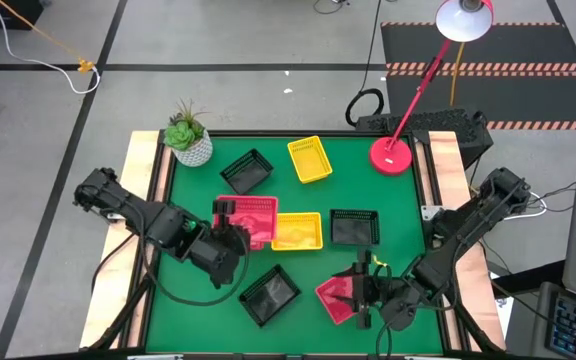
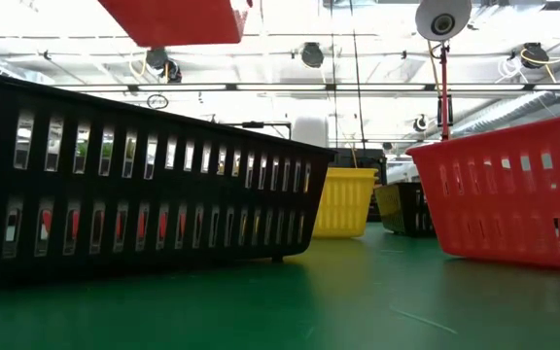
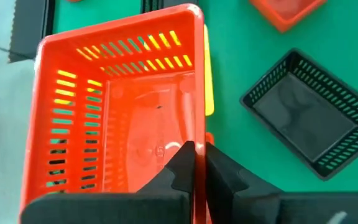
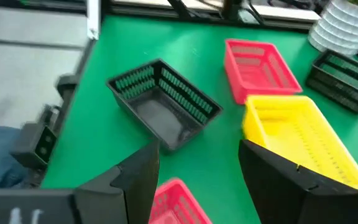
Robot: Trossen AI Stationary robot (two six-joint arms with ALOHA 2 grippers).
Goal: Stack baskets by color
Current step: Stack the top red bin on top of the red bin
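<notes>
Baskets are mostly scattered singly on the tabletop, stacking barely begun: one red basket at centre is pinched by the closed left hand, while the right hand is held partly open, empty.

Table-level view across the green table top. A black basket fills the near left and a red basket the near right. Between them, farther back, stand a yellow basket and another black basket. A red basket underside hangs at the top edge.
</notes>
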